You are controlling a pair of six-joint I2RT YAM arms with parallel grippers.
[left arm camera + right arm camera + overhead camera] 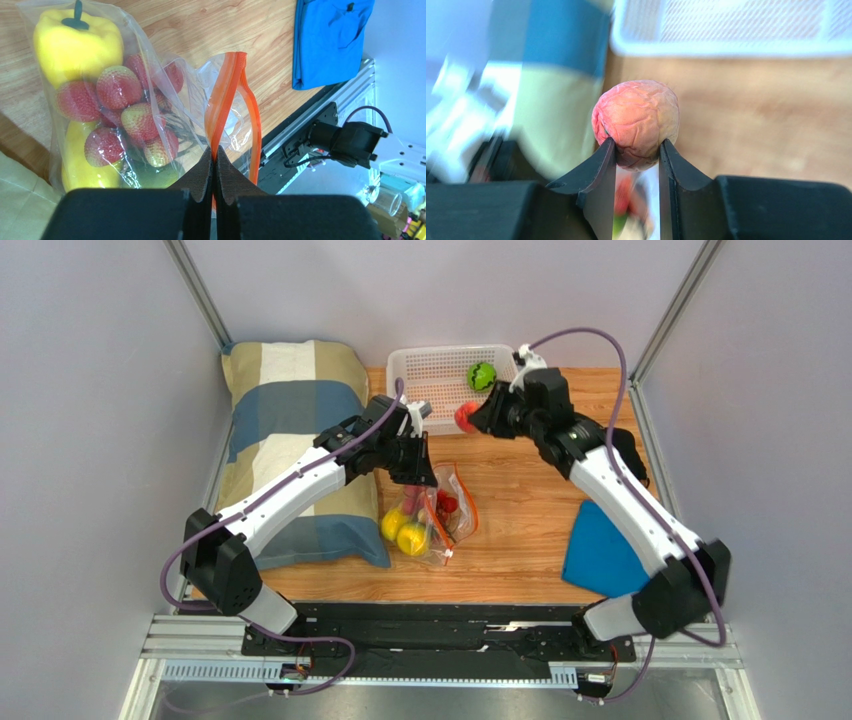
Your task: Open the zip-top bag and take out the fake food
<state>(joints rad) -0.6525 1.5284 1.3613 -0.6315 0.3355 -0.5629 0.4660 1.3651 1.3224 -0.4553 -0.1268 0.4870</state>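
Here, the left claw [215, 156] is closed tight on the zip-top bag [226, 95]; the right claw [636, 150], part-open, clamps the peach [636, 116].

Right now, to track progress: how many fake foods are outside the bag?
2: green ball in the basket, pink peach in the right gripper; others may be hidden.

Robotics lab test cell. Aluminium frame posts [200, 295], grey panel walls [90, 390] boxing in wooden tabletop [520, 510]. Left arm [300, 480], right arm [625, 490] bolted to metal rail [190, 650], purple cables [590, 333] trailing. Props: pillow [290, 390], basket [430, 370], cloth [600, 550].
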